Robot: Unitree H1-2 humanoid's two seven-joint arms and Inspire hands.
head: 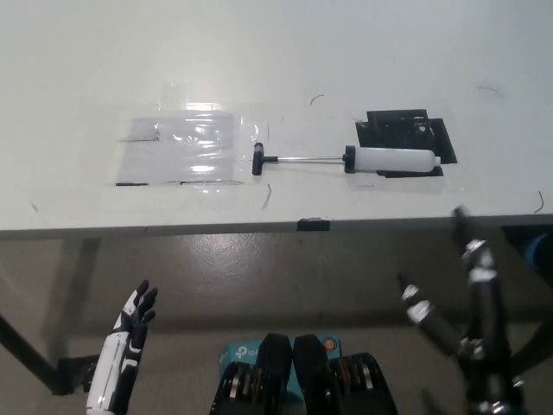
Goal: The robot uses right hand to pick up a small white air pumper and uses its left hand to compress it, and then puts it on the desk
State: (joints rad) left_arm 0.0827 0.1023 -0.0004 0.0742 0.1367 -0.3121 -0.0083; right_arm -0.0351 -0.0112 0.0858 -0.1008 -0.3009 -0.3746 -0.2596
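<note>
- The white air pump [390, 161] lay on its side on the worktop [276, 69], near the front edge and toward the right end, with nothing touching it.
- Its white barrel pointed toward the right; a thin metal rod [307, 159] ran out of it toward the left and ended in a small black handle [257, 160], so the rod was pulled out, not pushed in.
- The barrel rested partly over a patch of black tape [406, 126] stuck to the worktop.
- Just left of the handle sat a clear plastic sheet [181, 145], flat on the surface and catching glare from overhead light.
- A small black tab [313, 225] sat on the front edge of the worktop, below the rod.
- The black right hand [462, 298] was raised below the front edge near the right corner, well apart from the pump, its fingers spread and holding nothing.
- The white left hand [130, 333] rested low at the lower left, below the front edge, fingers apart and empty, also well apart from the pump.
- A teal box [242, 354] lay on the floor [259, 268] beneath the front edge; only part of it showed.
- A grey worktop leg [73, 277] stood at the left under the front edge.
</note>
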